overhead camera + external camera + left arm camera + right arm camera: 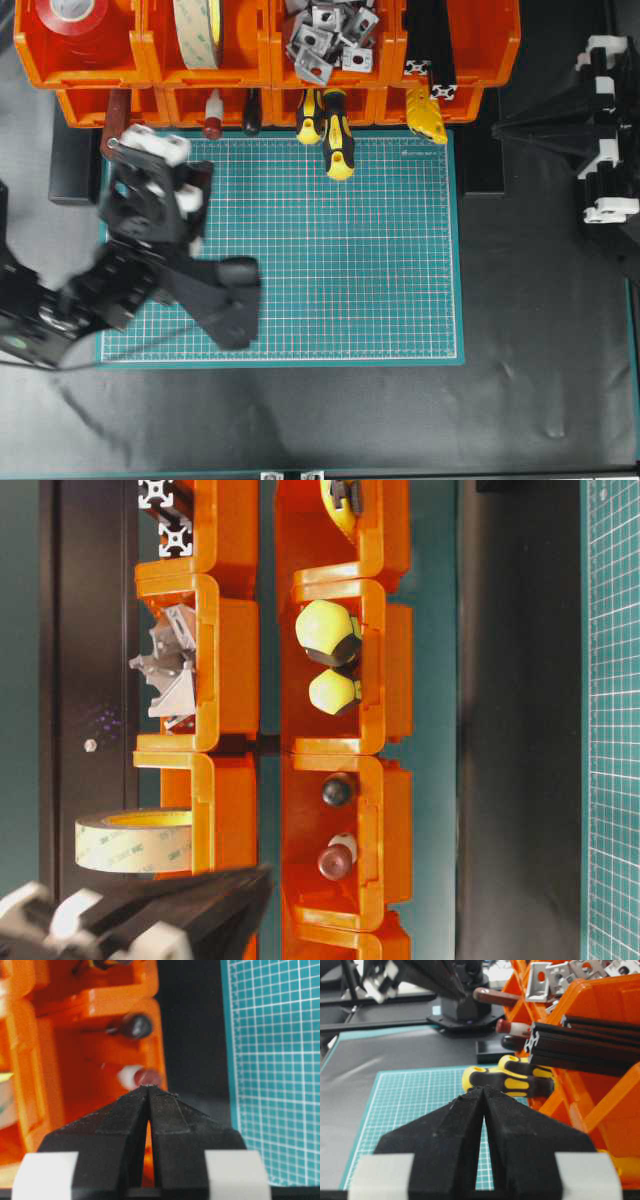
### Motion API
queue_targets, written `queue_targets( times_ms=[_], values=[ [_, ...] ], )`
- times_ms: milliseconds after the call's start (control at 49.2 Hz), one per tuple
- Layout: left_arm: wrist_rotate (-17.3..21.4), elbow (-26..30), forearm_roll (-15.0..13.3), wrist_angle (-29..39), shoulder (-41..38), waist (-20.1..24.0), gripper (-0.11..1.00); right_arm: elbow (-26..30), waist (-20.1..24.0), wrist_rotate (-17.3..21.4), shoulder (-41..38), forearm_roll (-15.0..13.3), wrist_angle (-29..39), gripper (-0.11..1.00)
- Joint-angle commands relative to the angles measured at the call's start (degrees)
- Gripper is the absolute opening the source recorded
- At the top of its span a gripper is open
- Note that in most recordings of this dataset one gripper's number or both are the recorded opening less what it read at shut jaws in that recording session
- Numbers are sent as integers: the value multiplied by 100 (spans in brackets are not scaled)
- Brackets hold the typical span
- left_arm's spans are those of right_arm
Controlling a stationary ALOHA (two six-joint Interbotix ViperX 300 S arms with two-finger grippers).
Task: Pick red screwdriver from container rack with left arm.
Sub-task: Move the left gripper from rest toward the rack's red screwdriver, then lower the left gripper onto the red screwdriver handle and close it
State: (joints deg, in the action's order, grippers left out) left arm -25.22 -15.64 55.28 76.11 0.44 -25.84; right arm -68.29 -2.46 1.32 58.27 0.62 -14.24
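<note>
Pressing its jaws together on nothing, the left gripper (149, 1091) points at the red screwdriver (135, 1076), whose end cap lies just past the tips in a lower bin of the container rack (55, 1060). The right gripper (483, 1094) has its jaws closed too, empty.

Print on the tape roll (133, 841) reads "3M".
</note>
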Motion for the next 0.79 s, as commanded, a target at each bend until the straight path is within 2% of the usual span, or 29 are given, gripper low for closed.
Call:
queue_targets(
  times_ms=[0,448,773],
  values=[
    [-62,299,62,53,-132,-26,0,97,70,0,-26,9,18,0],
    [-62,264,53,79,-360,123,0,-44,141,-9,44,9,211,0],
    [-79,457,44,325,-439,176,0,-185,387,-9,299,9,527,0]
  ],
)
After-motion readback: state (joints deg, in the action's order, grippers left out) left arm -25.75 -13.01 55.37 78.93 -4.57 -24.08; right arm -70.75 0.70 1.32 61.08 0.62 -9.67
